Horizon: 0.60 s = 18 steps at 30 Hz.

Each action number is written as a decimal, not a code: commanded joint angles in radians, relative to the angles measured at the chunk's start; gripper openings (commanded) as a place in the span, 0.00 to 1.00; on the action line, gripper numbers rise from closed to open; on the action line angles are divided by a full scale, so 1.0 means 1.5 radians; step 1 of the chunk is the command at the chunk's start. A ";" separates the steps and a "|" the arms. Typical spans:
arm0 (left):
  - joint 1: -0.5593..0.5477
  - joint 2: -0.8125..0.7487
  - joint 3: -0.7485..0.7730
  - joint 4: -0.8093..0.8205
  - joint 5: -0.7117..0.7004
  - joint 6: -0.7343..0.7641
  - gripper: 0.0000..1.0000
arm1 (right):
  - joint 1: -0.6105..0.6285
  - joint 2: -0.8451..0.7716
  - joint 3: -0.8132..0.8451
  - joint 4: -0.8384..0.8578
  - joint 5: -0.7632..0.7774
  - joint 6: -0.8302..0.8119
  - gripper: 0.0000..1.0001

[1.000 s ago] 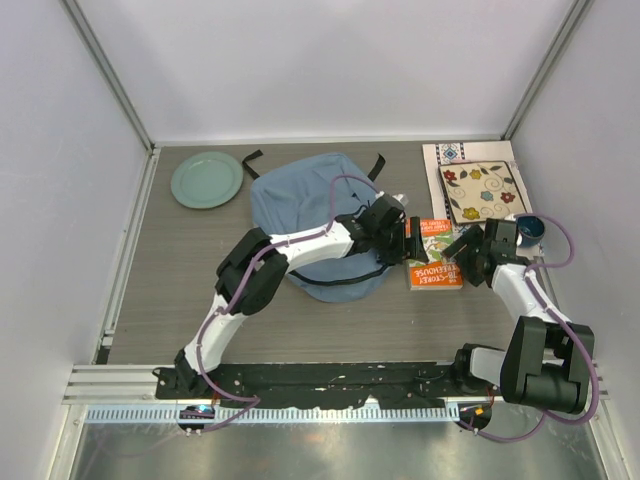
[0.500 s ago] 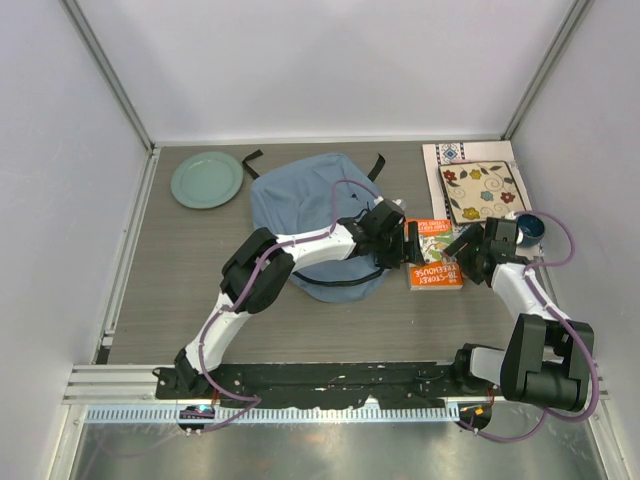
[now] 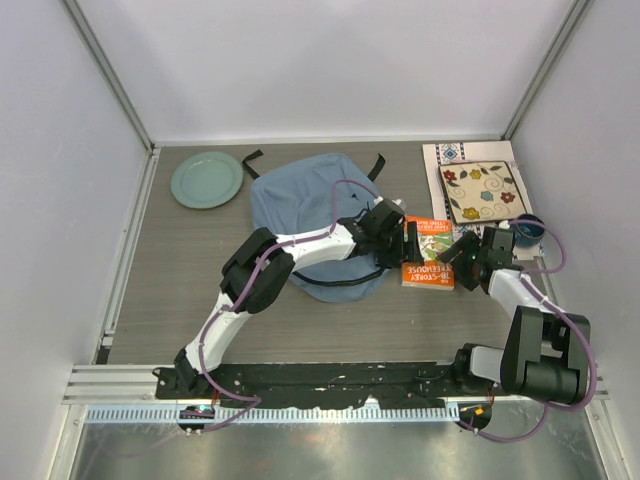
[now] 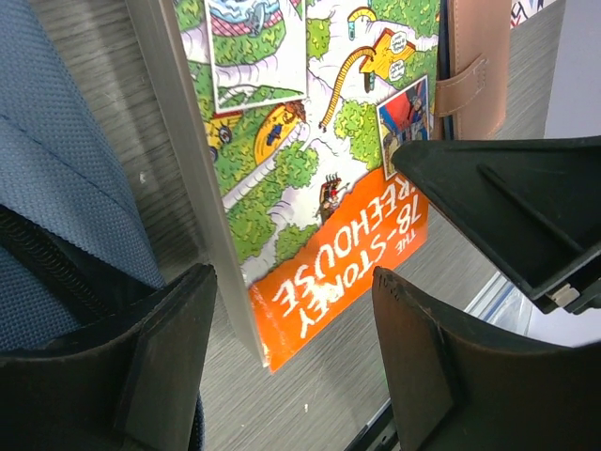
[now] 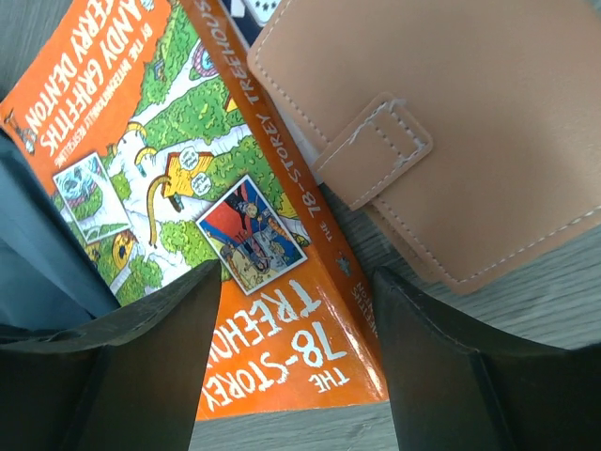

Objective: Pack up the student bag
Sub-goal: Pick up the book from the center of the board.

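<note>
The light-blue student bag [image 3: 310, 205] lies flat mid-table, with its fabric and dark zipper at the left of the left wrist view [image 4: 66, 169]. An orange and green book [image 3: 428, 262] lies just right of it. My left gripper [image 3: 398, 245] is open, and its jaws straddle the book's bag-side edge [image 4: 235, 235] without closing on it. My right gripper [image 3: 462, 255] is open over the book's opposite corner [image 5: 282, 357]. A tan wallet [image 5: 451, 122] lies against the book's spine.
A green plate [image 3: 206, 180] sits at the back left. A flower-patterned square book [image 3: 482, 190] on white paper lies at the back right. A dark blue cup [image 3: 528, 230] stands by the right arm. Grey walls close three sides.
The right gripper has moved a little left and the book has slid slightly toward the bag. The left gripper has settled closer over the book's edge.
</note>
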 commanded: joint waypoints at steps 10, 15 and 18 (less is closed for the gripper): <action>-0.004 -0.033 -0.014 0.084 0.051 -0.019 0.41 | 0.001 -0.020 -0.037 0.026 -0.078 0.037 0.65; -0.004 -0.048 -0.023 0.121 0.061 -0.025 0.39 | 0.000 -0.013 -0.040 0.029 -0.084 0.035 0.65; -0.004 -0.050 -0.037 0.142 0.069 -0.034 0.41 | 0.000 -0.013 -0.041 0.029 -0.087 0.036 0.65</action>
